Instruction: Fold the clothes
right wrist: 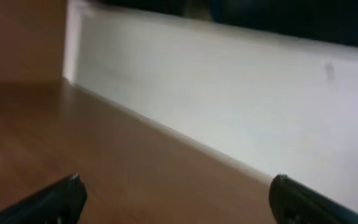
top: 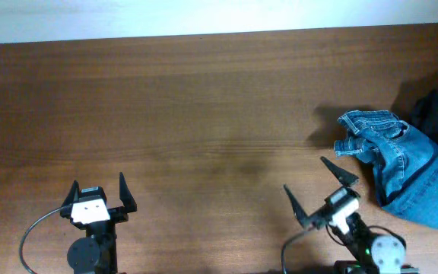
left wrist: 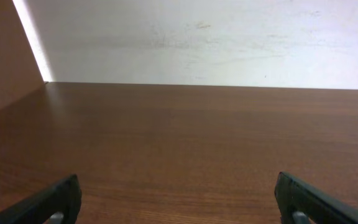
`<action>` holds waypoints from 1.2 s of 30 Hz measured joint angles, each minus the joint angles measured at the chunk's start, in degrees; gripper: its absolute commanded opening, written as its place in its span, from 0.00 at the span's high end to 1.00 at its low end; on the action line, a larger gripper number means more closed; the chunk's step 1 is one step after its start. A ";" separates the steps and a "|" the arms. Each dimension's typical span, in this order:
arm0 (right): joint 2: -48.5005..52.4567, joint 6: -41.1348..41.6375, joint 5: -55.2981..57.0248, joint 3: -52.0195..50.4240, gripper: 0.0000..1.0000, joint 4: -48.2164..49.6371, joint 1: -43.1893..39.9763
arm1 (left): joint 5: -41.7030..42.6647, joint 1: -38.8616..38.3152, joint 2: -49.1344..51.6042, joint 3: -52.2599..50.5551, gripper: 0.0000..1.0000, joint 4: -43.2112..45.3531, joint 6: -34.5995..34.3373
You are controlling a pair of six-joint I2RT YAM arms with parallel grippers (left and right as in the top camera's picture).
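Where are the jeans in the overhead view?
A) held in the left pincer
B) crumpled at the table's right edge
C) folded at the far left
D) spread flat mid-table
B: the jeans sit bunched at the right edge of the table, near the open right pincer; the left pincer is open and empty.

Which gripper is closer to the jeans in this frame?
The right gripper, open and just short of the jeans at the table's right edge, not touching them. The left gripper sits far off on the opposite side.

Even soft light; overhead sharp, right wrist view motion-blurred, left wrist view dim but clear.
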 measured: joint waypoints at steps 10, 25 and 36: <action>1.70 5.68 -5.73 9.77 0.01 0.20 0.00 | 0.00 0.00 0.00 0.00 0.01 0.00 0.00; 60.72 -10.05 27.17 72.72 0.01 -73.96 -0.11 | 0.00 0.00 -0.17 0.00 0.01 0.02 0.00; 83.87 -8.33 44.57 86.20 0.01 -86.88 -0.61 | 0.00 0.00 -0.20 0.00 0.01 0.00 0.00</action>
